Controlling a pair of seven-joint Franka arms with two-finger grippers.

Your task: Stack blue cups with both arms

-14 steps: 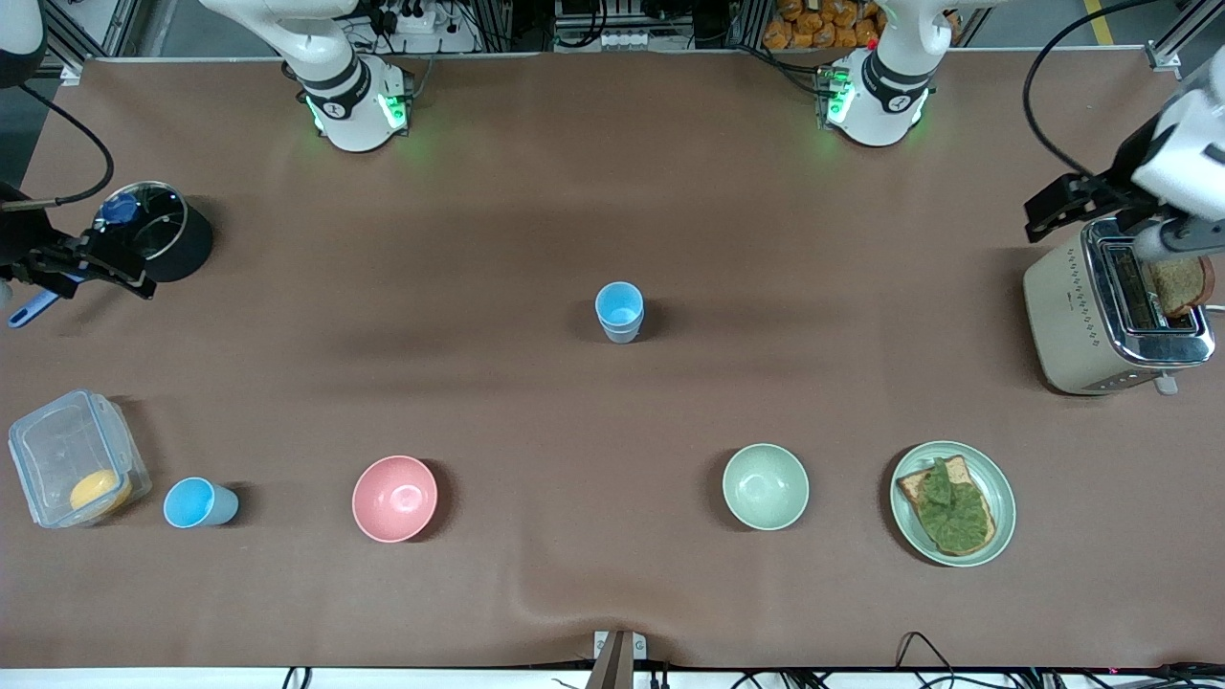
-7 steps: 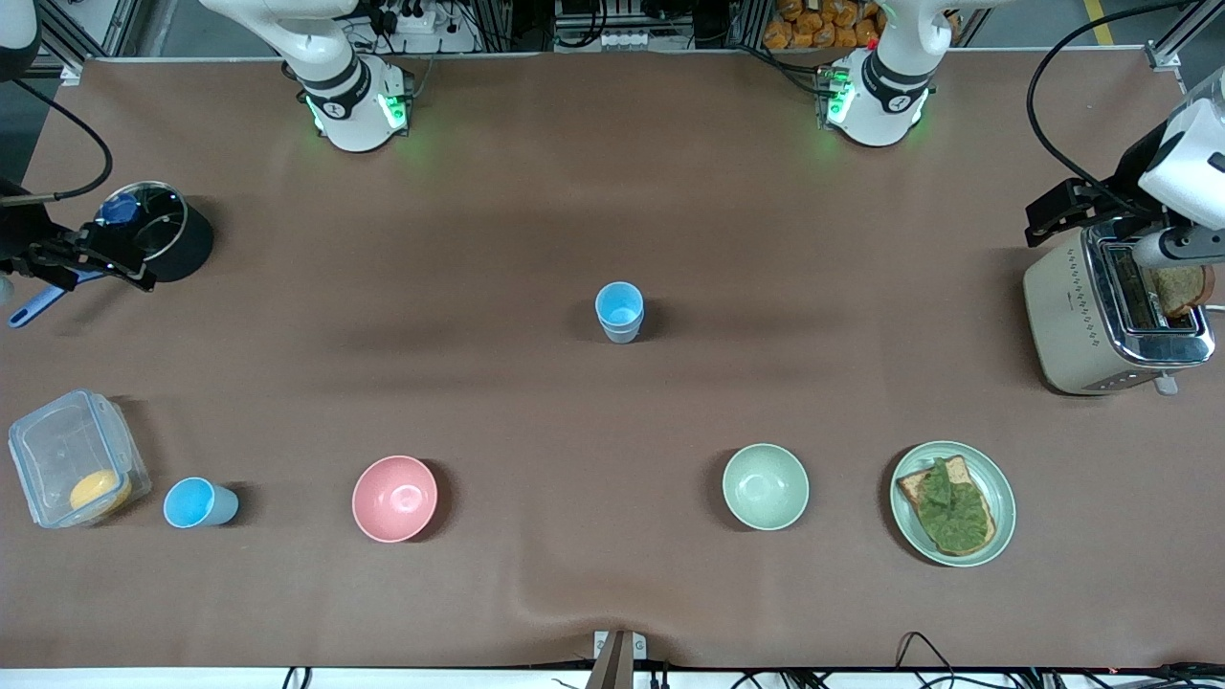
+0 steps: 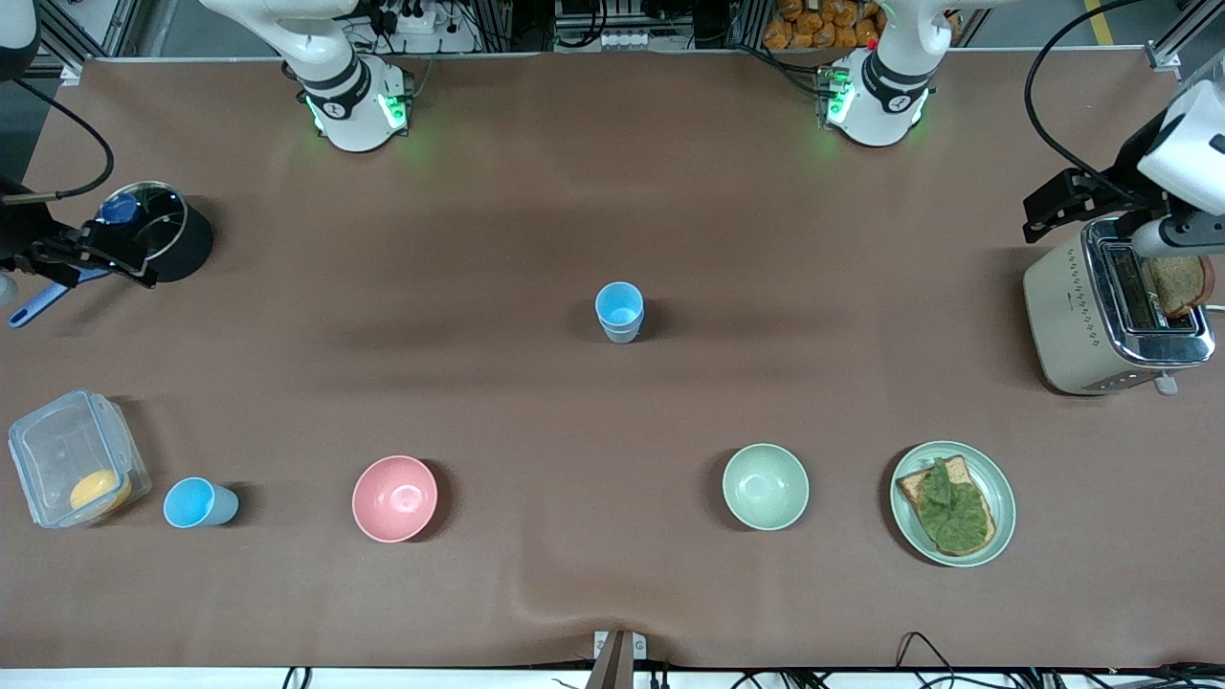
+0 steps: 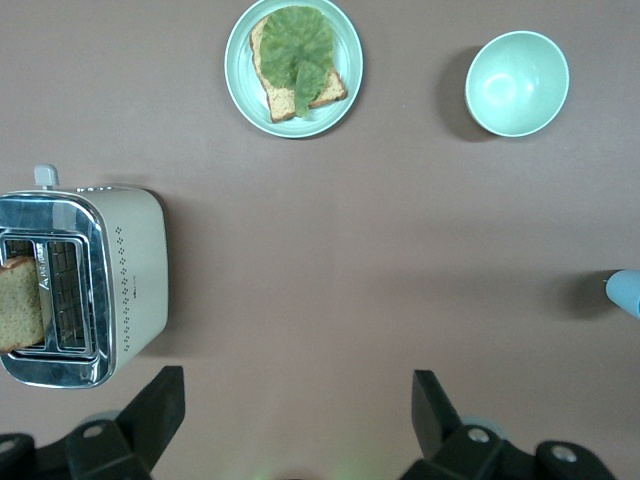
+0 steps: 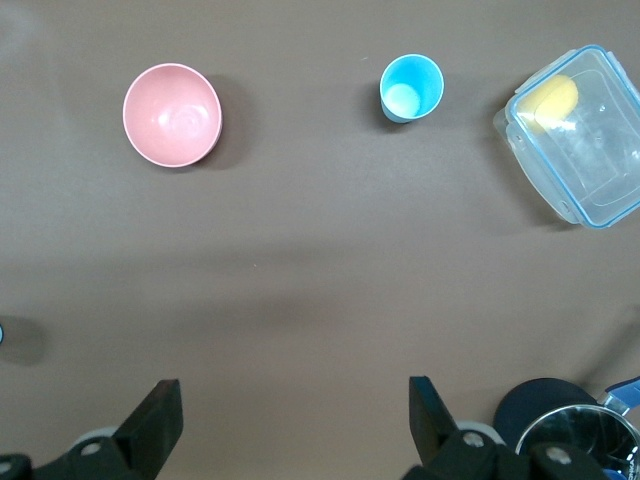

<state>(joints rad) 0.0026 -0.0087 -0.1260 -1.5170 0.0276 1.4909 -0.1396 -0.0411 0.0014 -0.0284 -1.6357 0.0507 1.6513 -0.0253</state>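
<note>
Two blue cups (image 3: 619,311) stand nested at the middle of the table; the edge of this stack shows in the left wrist view (image 4: 627,293). A single blue cup (image 3: 198,503) stands upright near the front edge at the right arm's end, beside the clear container; it also shows in the right wrist view (image 5: 410,88). My left gripper (image 3: 1053,206) hangs open and empty over the table beside the toaster (image 4: 297,400). My right gripper (image 3: 110,256) hangs open and empty beside the black pot (image 5: 293,405).
A pink bowl (image 3: 394,498) and a pale green bowl (image 3: 765,486) sit near the front. A plate (image 3: 995,478) holds toast with a leaf. The toaster (image 3: 1081,316) holds a slice. A clear container (image 3: 67,459) and a black pot (image 3: 182,244) stand at the right arm's end.
Both grippers shifted only slightly at the table's two ends. The cups and bowls have not moved.
</note>
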